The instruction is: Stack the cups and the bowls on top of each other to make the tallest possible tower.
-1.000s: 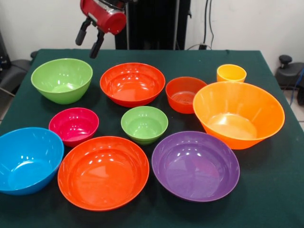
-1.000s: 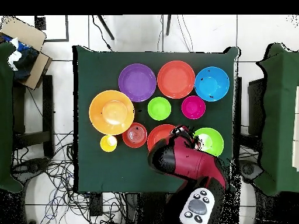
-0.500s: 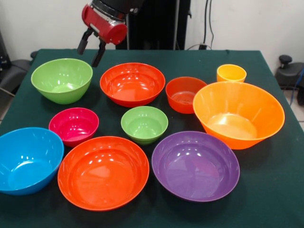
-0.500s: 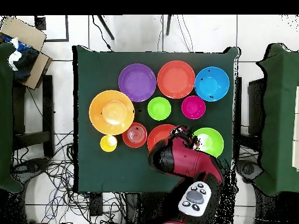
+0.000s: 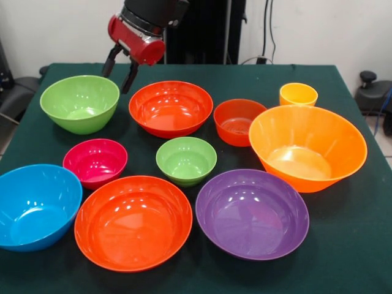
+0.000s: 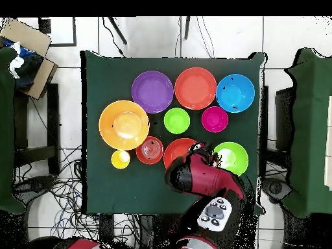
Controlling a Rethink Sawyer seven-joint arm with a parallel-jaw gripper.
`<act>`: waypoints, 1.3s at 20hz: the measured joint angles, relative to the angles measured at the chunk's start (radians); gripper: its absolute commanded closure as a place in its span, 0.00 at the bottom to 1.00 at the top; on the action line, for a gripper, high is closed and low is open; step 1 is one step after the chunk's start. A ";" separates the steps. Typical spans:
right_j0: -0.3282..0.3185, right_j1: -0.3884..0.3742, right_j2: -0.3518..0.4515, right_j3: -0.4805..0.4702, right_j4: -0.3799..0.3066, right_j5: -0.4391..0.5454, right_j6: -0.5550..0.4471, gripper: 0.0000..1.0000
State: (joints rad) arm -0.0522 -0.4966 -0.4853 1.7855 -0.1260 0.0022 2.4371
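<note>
My gripper [image 5: 117, 78] hangs open and empty above the back of the table, over the gap between the large lime green bowl [image 5: 79, 103] and a red-orange bowl [image 5: 170, 108]. A yellow-orange cup [image 5: 298, 94] stands at the back right, behind the large orange bowl [image 5: 307, 147] and beside a small red-orange bowl [image 5: 239, 121]. Magenta [image 5: 95, 162] and small lime green [image 5: 185, 160] bowls sit mid-table. Blue [image 5: 35, 205], wide red-orange [image 5: 133, 220] and purple [image 5: 252, 212] bowls line the front. Every bowl stands alone; none is nested. In the overhead view my arm [image 6: 204, 178] covers part of the red-orange bowl [image 6: 175, 149].
The dark green table cloth [image 5: 343, 245] reaches the table's edges on all sides. Narrow strips of cloth separate the bowls. In the overhead view, cables [image 6: 58, 188] lie on the floor and a cardboard box [image 6: 26, 48] stands off the table's corner.
My gripper has come lower and a little to the right in the front view, nearer the gap between the large green and red-orange bowls. The bowls and cup have not moved.
</note>
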 measured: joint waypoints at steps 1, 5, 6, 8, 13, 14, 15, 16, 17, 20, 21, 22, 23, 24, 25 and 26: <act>0.000 0.003 0.000 0.000 0.000 -0.003 0.000 0.00; -0.002 0.009 0.000 0.000 0.000 -0.011 0.000 0.00; -0.004 0.011 0.000 0.000 0.000 -0.016 0.000 0.00; -0.006 0.013 0.000 0.000 0.000 -0.022 0.000 0.00; -0.013 0.014 0.000 0.000 0.000 -0.042 0.000 0.00; -0.015 0.014 0.000 -0.001 0.000 -0.045 0.000 0.00; -0.019 0.015 0.000 -0.001 0.000 -0.048 0.000 0.00; -0.023 0.016 0.000 -0.001 0.000 -0.050 0.000 0.00; -0.027 0.017 0.000 -0.001 0.000 -0.050 0.000 0.00; -0.037 0.017 0.000 -0.002 0.000 -0.050 0.000 0.00; -0.039 0.017 0.000 -0.002 0.000 -0.050 0.000 0.00; -0.041 0.018 0.000 -0.002 0.000 -0.050 0.000 0.00; -0.042 0.018 0.000 -0.002 0.000 -0.050 0.000 0.00; -0.042 0.018 0.000 -0.002 0.000 -0.050 0.000 0.00; -0.042 0.018 0.000 -0.002 0.000 -0.050 0.000 0.00; -0.042 0.018 0.000 -0.002 0.000 -0.050 0.000 0.00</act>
State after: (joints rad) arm -0.0941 -0.4789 -0.4851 1.7833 -0.1258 -0.0478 2.4371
